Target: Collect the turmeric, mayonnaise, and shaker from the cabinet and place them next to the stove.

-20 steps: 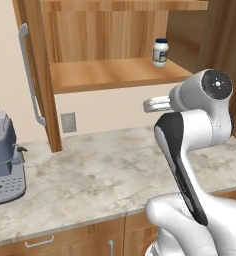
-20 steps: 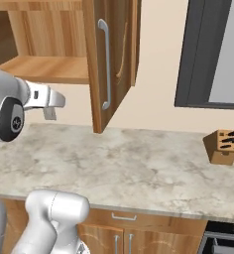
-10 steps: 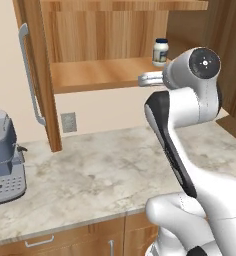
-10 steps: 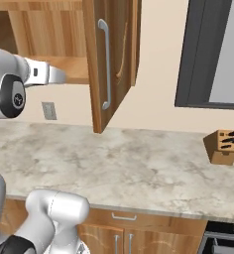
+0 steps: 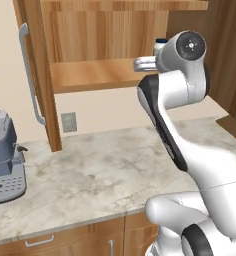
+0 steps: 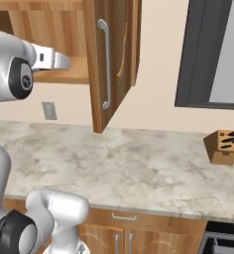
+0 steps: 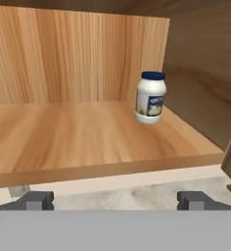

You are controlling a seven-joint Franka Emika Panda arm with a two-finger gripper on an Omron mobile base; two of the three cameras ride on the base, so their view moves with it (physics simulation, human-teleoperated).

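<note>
The mayonnaise (image 7: pixel 150 97), a white jar with a dark blue lid, stands upright at the right back of the cabinet shelf (image 7: pixel 88 137). From the left base its lid (image 5: pixel 160 42) peeks out behind my wrist. My gripper (image 7: pixel 115 200) is open, its fingertips (image 7: pixel 36 200) wide apart, level with the shelf's front edge and well short of the jar. The hand (image 5: pixel 140 64) reaches toward the open cabinet (image 5: pixel 90 75); its tip (image 6: pixel 67 62) is beside the tall door (image 6: pixel 116 59). The turmeric and shaker are out of view; the stove's edge shows at the lower right of the right base view.
A marble counter (image 5: pixel 90 170) runs below the cabinet. A grey appliance (image 5: pixel 2 155) sits at its left end and a knife block (image 6: pixel 223 146) at the far right. The cabinet doors stand open on both sides, each with a grey bar handle (image 6: pixel 105 64).
The arm has lifted the hand from below the shelf up to shelf height and swung it toward the cabinet opening. The mayonnaise has not moved.
</note>
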